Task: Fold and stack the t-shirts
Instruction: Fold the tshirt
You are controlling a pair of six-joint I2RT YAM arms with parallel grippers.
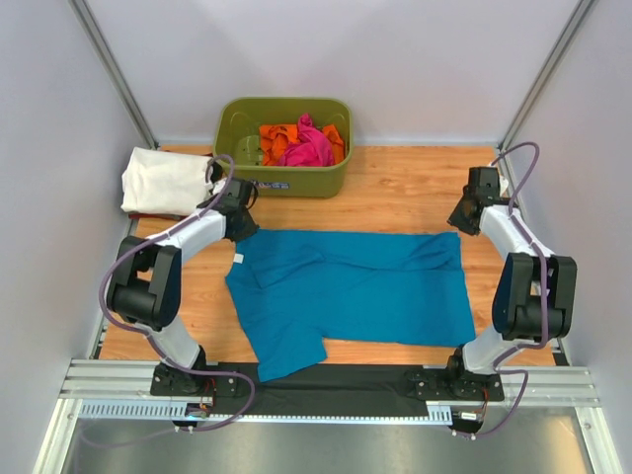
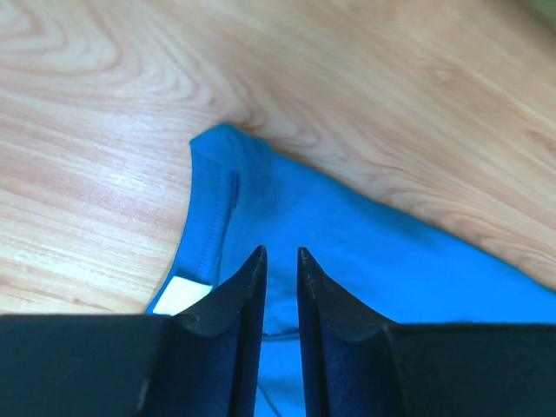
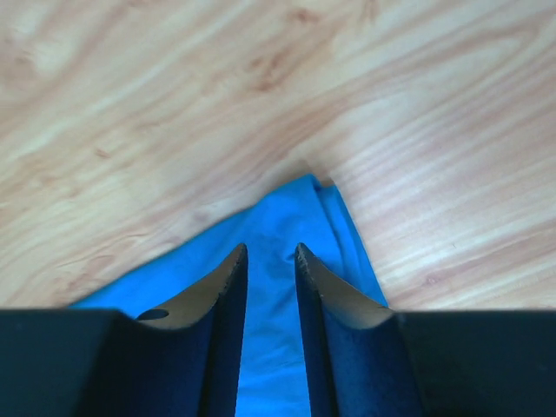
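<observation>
**Both jaws narrow at the teal shirt's top corners**

My left gripper [image 2: 280, 254]: the jaws stand a thin slit apart with nothing visibly pinched. Teal-blue t-shirt [image 1: 365, 286] shows through the gap. The tips sit over its collar corner, with a white label [image 2: 184, 295] at lower left of my wrist frame, just beside my left finger.

My right gripper [image 3: 271, 250]: same thin slit, over a pointed shirt corner, bare wooden table [image 3: 130, 104] above and on both sides.

Top view: the teal shirt lies spread flat at centre frame, one flap reaching toward the bottom edge, left of centre. My left jaws are at its upper-left corner, my right at its upper-right.

Olive-green tub [image 1: 296, 183] sits upper centre. It holds a bunched pink t-shirt [image 1: 308, 146] lying over an orange t-shirt [image 1: 276, 143].

White t-shirt [image 1: 163, 180] lies folded at upper left, just beside the tub and outside it.
</observation>
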